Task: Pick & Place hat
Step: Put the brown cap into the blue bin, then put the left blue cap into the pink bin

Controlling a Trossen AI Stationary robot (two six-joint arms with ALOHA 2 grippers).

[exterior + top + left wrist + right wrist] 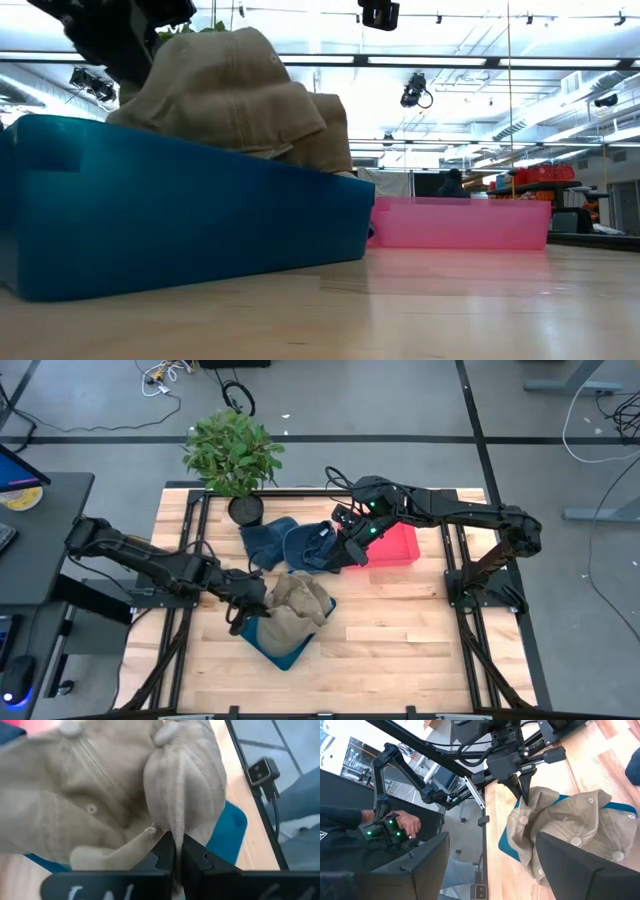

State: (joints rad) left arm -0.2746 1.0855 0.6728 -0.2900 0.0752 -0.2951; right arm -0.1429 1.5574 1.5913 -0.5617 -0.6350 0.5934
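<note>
Fingers of the left gripper [176, 851] are pinching a tan hat [297, 603] over the blue bin [283, 651]; it is best lowered fully before letting go. Right gripper [350, 550], spread, is waiting by blue hats [290, 542]. Only the right wrist view is showing a person's hand [404, 826].

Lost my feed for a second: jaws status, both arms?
Left gripper: closed on a tan hat over the blue bin.
Right gripper: open, holding nothing.
</note>
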